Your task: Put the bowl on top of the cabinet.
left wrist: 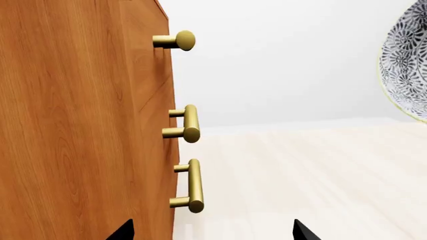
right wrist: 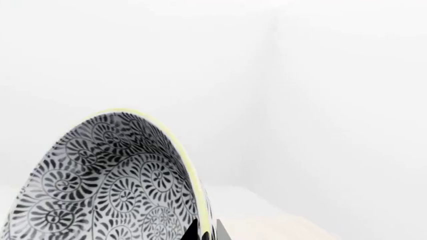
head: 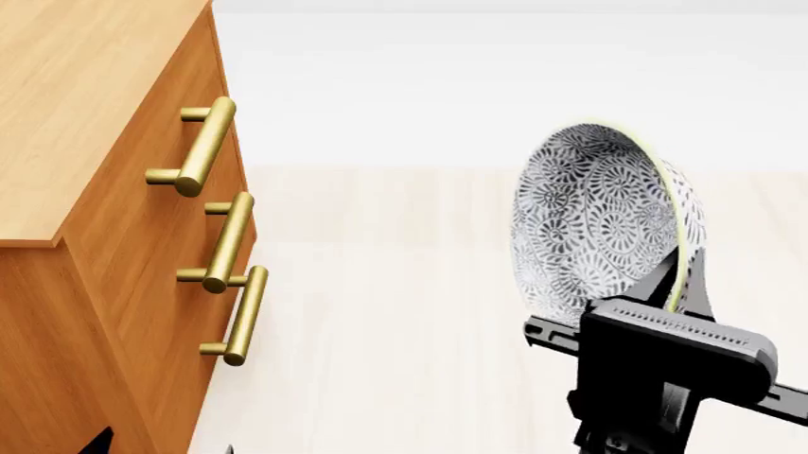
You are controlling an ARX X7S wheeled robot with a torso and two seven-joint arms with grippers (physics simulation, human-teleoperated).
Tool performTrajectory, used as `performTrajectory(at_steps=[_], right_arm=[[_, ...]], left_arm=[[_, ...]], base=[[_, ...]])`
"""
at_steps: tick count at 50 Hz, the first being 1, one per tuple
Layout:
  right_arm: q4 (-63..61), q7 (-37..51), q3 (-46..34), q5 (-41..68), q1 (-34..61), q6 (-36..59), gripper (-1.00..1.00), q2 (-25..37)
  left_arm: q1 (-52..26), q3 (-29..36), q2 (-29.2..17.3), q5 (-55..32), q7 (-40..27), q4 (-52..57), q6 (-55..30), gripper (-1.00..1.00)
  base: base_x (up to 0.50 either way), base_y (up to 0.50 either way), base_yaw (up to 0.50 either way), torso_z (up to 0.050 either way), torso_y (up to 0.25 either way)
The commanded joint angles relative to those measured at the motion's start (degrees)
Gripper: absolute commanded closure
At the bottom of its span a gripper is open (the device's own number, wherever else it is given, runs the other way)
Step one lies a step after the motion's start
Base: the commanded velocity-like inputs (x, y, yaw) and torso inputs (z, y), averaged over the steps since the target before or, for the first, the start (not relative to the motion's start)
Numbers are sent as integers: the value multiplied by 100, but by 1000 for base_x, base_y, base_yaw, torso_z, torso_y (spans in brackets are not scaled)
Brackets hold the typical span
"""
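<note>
Bowl (head: 593, 222) held in the air, tipped on edge with its patterned inside facing the cabinet (head: 76, 142); well apart from the cabinet, out in front of the drawer fronts, and lower than the cabinet top. Right pincer (head: 676, 288) closed on the bowl's rim at its low edge, one finger (head: 650, 279) showing dark against the inside of the bowl, the black wrist block below it. Right wrist view: the bowl fills the near field, pale yellow-green rim (right wrist: 183, 155) arching up, spiral floral pattern in grey-black inside, the pincer's dark tips pinching the rim at the frame's edge; white wall behind. Cabinet: orange-brown wood, flat top bare where seen in the head view, three brass bar handles (head: 202, 147) stacked down its front face. Pale wood floor (head: 404, 331) runs out from the cabinet's foot to a white wall. Left pincer (left wrist: 213, 232) is low, close beside the cabinet's front, looking along the drawer faces; only two black fingertips (left wrist: 303, 231) show, set wide apart with nothing between them, so it reads as open. From that same wrist view a slice of the bowl (left wrist: 407, 65) shows, away from the cabinet and clear of the handles (left wrist: 190, 182). Nothing touches the cabinet top.
</note>
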Motion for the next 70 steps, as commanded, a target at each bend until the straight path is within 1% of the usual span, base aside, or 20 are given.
performTrajectory(at_steps=[1, 11, 13, 18, 30, 38, 40, 42, 43, 44, 45, 48, 49, 50, 52, 54, 55, 56, 58, 70], right_arm=[[477, -520, -81, 225, 355, -365, 100, 88], [610, -1448, -142, 893, 378, -576, 100, 277], [546, -1716, -183, 1061, 320, -635, 100, 353], [414, -2087, -242, 1330, 240, -658, 100, 447], [189, -2277, -328, 1415, 63, -806, 100, 550], [133, -2304, -349, 1423, 9, -880, 100, 576], [147, -2312, -353, 1422, -1, -906, 100, 579], [148, -2318, -356, 1428, -4, -913, 100, 584], [144, -2310, -357, 1418, -13, -926, 100, 585], [142, -2319, -362, 1422, -27, -939, 100, 590], [143, -2320, -364, 1421, -35, -949, 100, 591], [115, -2305, -371, 1406, -79, -994, 100, 597], [92, -2301, -373, 1402, -93, -996, 100, 604], [44, -2291, -372, 1397, -116, -998, 100, 617], [-42, -2282, -382, 1390, -148, -985, 100, 638], [-89, -2282, -393, 1387, -183, -1002, 100, 649], [-112, -2277, -404, 1372, -205, -1020, 100, 652], [-122, -2270, -411, 1359, -217, -1037, 100, 652], [-165, -2263, -423, 1341, -247, -1059, 100, 664], [-353, -2256, -477, 1262, -413, -1226, 100, 740]], left_arm=[[-83, 16, -28, -43, -2, 85, -132, -100], [-137, 140, -76, -20, 28, 313, -331, -100], [-179, 177, -119, -154, 163, 387, -415, -100], [-252, 210, -144, -235, 213, 473, -569, -100], [-652, 335, -287, -545, 374, 1188, -1342, -100], [-882, 396, -362, -596, 245, 1665, -1923, -100], [-915, 369, -376, -725, 286, 1751, -2000, -100], [-1039, 309, -365, -1070, 266, 1807, -2458, -100], [-1045, 280, -351, -1080, 278, 1801, -2393, -100], [-1082, 245, -348, -1152, 168, 1867, -2607, -100], [-1079, 206, -352, -1242, 249, 1869, -2541, -100], [-1163, 84, -326, -1507, 166, 1914, -2820, -100], [-1146, 80, -338, -1529, 211, 1941, -2768, -100], [-1126, -17, -334, -1772, 271, 2021, -2783, -100], [-1196, -105, -419, -2280, 688, 2143, -2745, -100], [-1343, -14, -474, -2167, 560, 2210, -2980, -100], [-1346, -113, -448, -2475, 789, 2160, -2882, -100], [-1362, -232, -416, -2773, 844, 2121, -2907, -100], [-1450, -173, -444, -2650, 788, 2196, -2963, -100], [-1854, -161, -446, -3156, 752, 2323, -3426, -100]], base=[[0, 0, 0, 0, 0], [0, 0, 0, 0, 1], [0, 0, 0, 0, 0], [0, 0, 0, 0, 0], [0, 0, 0, 0, 1], [0, 0, 0, 0, 0], [0, 0, 0, 0, 0], [0, 0, 0, 0, 0], [0, 0, 0, 0, 0], [0, 0, 0, 0, 0], [0, 0, 0, 0, 10], [0, 0, 0, 0, 0], [0, 0, 0, 0, 0], [0, 0, 0, 15, 0], [0, 0, 0, 0, 0], [0, 0, 0, 0, 0], [0, 0, 0, 0, 0], [0, 0, 0, 0, 0], [0, 0, 0, 0, 0], [0, 0, 0, 0, 1]])
